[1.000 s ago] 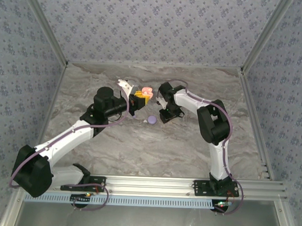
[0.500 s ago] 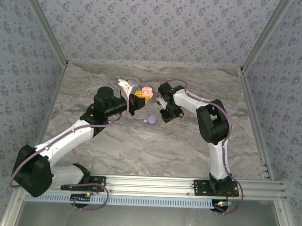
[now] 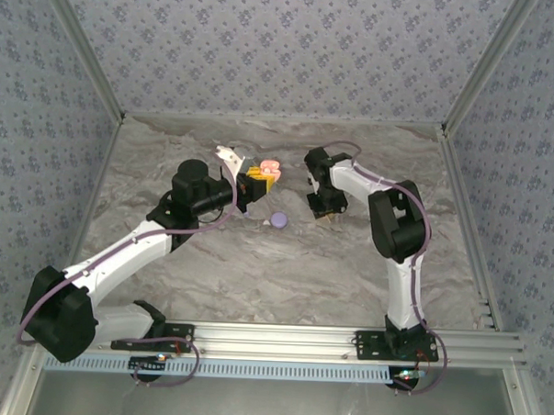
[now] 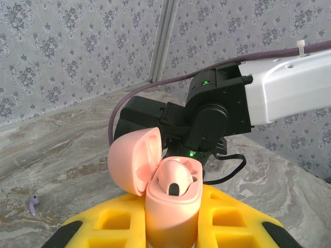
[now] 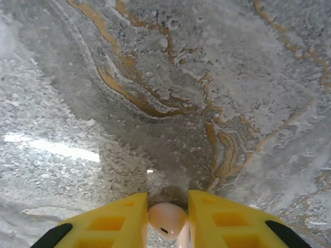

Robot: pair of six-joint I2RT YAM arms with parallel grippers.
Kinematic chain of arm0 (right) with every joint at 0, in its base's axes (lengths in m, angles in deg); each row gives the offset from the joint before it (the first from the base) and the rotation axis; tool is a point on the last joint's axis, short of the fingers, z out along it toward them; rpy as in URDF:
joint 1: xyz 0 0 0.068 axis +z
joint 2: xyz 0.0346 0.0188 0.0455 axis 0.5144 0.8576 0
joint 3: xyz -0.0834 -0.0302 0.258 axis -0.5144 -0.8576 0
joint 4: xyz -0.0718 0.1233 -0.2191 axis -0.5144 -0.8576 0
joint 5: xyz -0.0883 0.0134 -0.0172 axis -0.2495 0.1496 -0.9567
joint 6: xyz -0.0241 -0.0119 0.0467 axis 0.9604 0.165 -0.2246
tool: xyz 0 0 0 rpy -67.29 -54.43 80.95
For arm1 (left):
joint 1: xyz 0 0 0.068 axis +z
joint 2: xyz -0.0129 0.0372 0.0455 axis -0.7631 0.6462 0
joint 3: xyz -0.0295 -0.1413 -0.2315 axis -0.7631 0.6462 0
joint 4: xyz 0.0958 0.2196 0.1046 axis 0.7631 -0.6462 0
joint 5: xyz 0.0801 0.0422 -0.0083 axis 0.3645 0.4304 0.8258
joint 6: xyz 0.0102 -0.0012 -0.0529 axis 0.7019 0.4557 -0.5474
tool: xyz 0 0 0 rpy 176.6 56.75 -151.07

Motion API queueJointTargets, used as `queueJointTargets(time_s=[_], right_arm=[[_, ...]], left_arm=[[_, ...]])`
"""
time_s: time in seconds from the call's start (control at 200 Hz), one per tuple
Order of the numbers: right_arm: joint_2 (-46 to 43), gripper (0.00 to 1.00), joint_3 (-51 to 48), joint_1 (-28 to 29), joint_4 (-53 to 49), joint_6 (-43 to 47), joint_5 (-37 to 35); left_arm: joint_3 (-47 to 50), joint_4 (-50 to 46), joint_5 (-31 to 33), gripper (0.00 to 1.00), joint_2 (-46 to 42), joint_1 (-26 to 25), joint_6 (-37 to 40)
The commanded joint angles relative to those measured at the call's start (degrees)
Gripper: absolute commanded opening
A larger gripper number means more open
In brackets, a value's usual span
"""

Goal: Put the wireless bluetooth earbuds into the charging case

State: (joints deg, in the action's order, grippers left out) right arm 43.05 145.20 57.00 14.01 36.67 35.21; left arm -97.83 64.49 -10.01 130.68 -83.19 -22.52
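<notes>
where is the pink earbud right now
In the right wrist view the pink earbud is between the right arm's still-open yellow fingers, bottom centre, marble table behind. From above, that is just right of the lilac disc.

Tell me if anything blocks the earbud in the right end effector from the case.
Nothing visible does. The left end effector holds the case with its lid open; bare table separates it from the earbud.
</notes>
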Motion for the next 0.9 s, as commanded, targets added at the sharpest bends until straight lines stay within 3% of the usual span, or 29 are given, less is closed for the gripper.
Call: queueJointTargets(time_s=[0.0,0.26,0.9], right_arm=[[1.6,0.28,0.3,0.1,-2.3,-2.4,-1.7],[1.6,0.35,1.0,0.2,-3.6,-3.0,-0.9],[3.3,0.3,1.5,0.4,-5.9,-4.7,-0.9]], left_arm=[[-0.1,0.5,0.0,0.07,-1.6,-0.1,0.8],[-0.2,0.6,-0.1,0.07,-1.7,-0.2,0.7],[-0.2,0.7,-0.4,0.07,-2.0,-0.2,0.7]])
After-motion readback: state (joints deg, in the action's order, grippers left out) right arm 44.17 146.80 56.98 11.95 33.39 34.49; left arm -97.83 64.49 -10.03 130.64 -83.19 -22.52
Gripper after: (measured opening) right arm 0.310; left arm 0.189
